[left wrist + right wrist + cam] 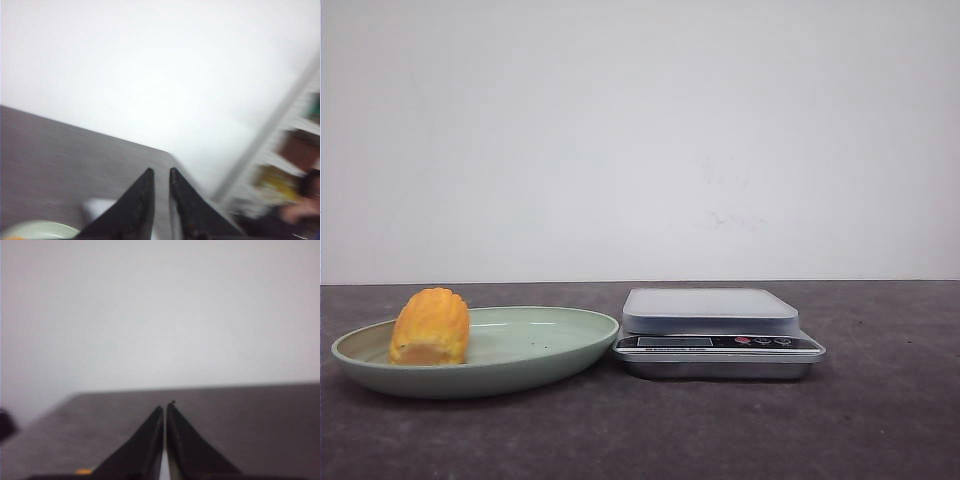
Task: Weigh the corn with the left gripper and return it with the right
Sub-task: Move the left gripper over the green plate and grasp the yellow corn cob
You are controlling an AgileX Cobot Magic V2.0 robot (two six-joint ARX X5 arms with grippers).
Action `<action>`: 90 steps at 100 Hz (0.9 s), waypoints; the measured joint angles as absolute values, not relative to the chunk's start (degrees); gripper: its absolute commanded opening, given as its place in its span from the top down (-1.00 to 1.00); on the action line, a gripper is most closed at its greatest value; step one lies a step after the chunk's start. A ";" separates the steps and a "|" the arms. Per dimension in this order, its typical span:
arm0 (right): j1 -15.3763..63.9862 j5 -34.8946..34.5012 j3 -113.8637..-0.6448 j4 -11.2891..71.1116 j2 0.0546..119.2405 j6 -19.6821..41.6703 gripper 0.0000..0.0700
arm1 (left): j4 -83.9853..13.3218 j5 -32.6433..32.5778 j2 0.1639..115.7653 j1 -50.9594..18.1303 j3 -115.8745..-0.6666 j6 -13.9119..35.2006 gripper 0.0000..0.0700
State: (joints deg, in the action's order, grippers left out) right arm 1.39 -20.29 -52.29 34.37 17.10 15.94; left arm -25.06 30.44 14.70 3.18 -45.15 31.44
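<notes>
Resting on its side, the corn (431,326) lies at the left in the green plate (545,345) on the dark table (640,430). Kitchen scale (718,333) stands just right of the plate, platform bare. Left gripper (160,172): fingers nearly together, holding nothing. Right gripper (165,407): fingers pressed together, holding nothing.

Left gripper (160,172), jaws nearly closed, above dark table (60,160).
</notes>
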 measured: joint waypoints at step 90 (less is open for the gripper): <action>1.52 -24.25 -60.23 40.56 28.08 8.78 -0.62 | -35.24 19.44 35.55 -1.13 -58.46 11.38 -0.85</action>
State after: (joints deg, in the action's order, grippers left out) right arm 1.52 -24.25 -60.23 40.56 28.08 8.78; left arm -35.24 19.44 35.55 -1.13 -58.46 11.38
